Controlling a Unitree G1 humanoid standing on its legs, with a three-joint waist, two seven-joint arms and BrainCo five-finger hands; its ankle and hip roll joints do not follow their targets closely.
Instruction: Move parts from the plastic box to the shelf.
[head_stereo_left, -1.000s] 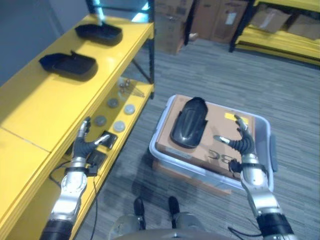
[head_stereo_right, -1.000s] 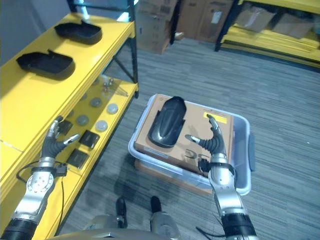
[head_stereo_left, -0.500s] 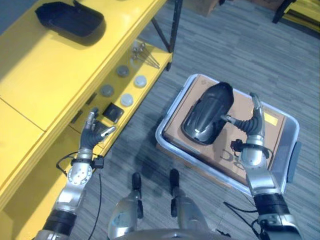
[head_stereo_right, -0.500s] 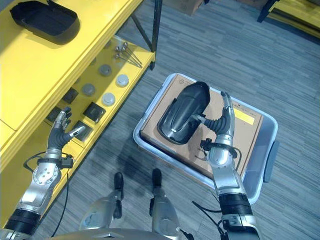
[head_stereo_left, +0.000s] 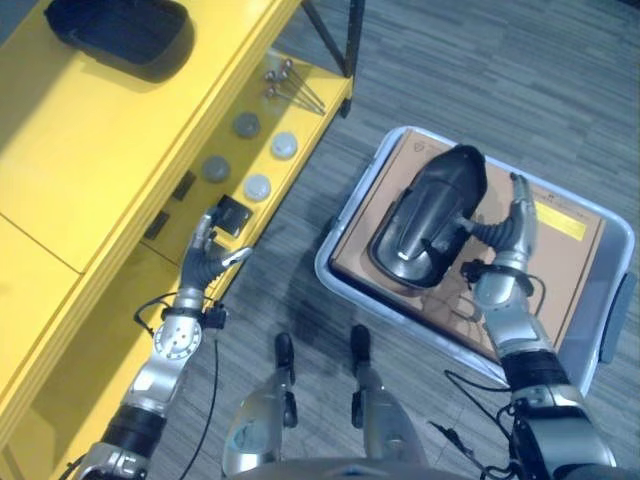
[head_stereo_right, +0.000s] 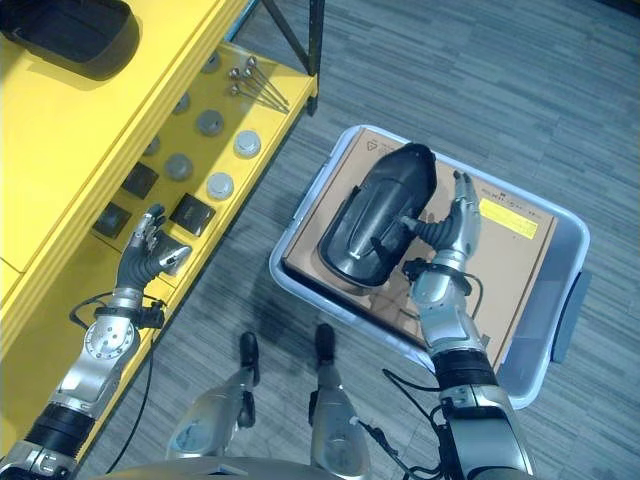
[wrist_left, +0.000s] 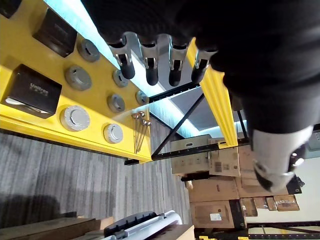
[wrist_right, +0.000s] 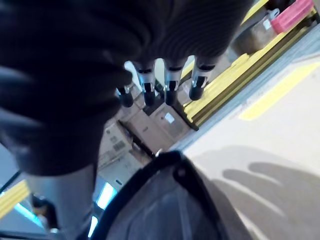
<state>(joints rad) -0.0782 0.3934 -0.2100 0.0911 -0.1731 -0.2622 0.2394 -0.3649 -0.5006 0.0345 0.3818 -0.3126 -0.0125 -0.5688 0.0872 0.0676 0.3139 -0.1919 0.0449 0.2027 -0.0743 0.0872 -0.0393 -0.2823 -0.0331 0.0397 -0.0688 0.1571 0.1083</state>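
A long black moulded part (head_stereo_left: 430, 215) lies on a brown cardboard sheet (head_stereo_left: 565, 270) inside the clear plastic box (head_stereo_right: 300, 285) on the floor. My right hand (head_stereo_left: 508, 222) is open beside the part's right edge, fingers straight and thumb reaching toward its side. In the right wrist view the straight fingers (wrist_right: 169, 82) are beside the part (wrist_right: 165, 205). My left hand (head_stereo_left: 205, 265) is open and holds nothing, in front of the yellow shelf's (head_stereo_left: 110, 150) lower level. Another black part (head_stereo_left: 120, 30) rests on the shelf's top level.
The lower shelf level carries round grey discs (head_stereo_left: 258, 186), black square blocks (head_stereo_left: 232, 212) and a few bolts (head_stereo_left: 292, 85). A black shelf post (head_stereo_left: 352, 40) stands at the shelf's corner. Grey carpet lies between shelf and box.
The camera has tipped down, so the whole scene has shifted. My right hand has moved in closer to the part's right edge. The left hand stays open by the lower shelf.
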